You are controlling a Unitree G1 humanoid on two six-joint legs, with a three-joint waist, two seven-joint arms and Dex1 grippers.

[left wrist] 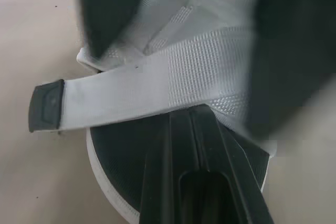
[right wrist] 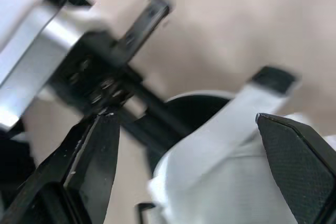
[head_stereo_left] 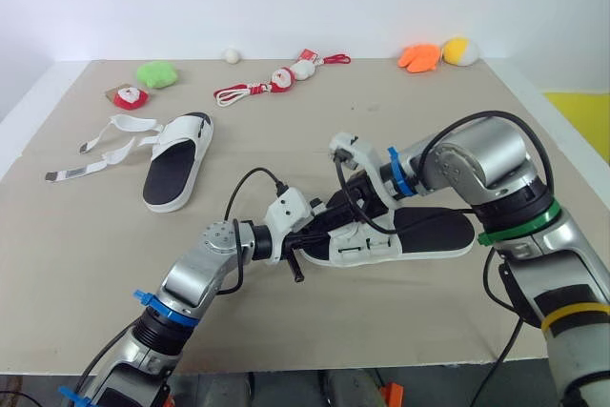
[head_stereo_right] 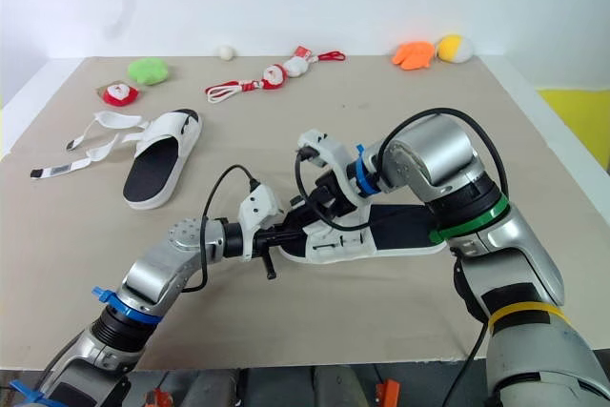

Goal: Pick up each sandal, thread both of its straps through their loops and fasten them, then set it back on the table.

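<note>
- Worktop (head_stereo_left: 95,264) of flat beige board carries two white slide sandals with black footbeds in the head views.
- At centre right of the frame, the near sandal (head_stereo_left: 434,235) lies lengthwise across the picture, resting on the worktop as far as can be seen. Both arms meet over its left end.
- From the right, the right gripper (right wrist: 184,118) reaches over that sandal's white upper. Its jaws are spread wide, and in the right wrist view the upper and a strap lie between them.
- From the lower left, the left gripper (left wrist: 202,124) comes in at the same end of the sandal. Its jaws are pressed together.
- In the left wrist view, a white woven strap (left wrist: 121,98) crosses just over the front of the left gripper. Its black plastic tip (left wrist: 46,106) hangs free beyond the sole's edge.
- At upper left, the second sandal (head_stereo_left: 176,164) lies well apart from both grippers. Its two straps (head_stereo_left: 119,126) are open and spread flat on the worktop to its left.
- Along the top of the frame sit a green plush toy (head_stereo_left: 155,73), a small red and white Santa toy (head_stereo_left: 129,95), a white ball (head_stereo_left: 231,54), a Santa figure on red and white cord (head_stereo_left: 276,80), an orange plush toy (head_stereo_left: 419,57) and a yellow and white plush toy (head_stereo_left: 459,50).
</note>
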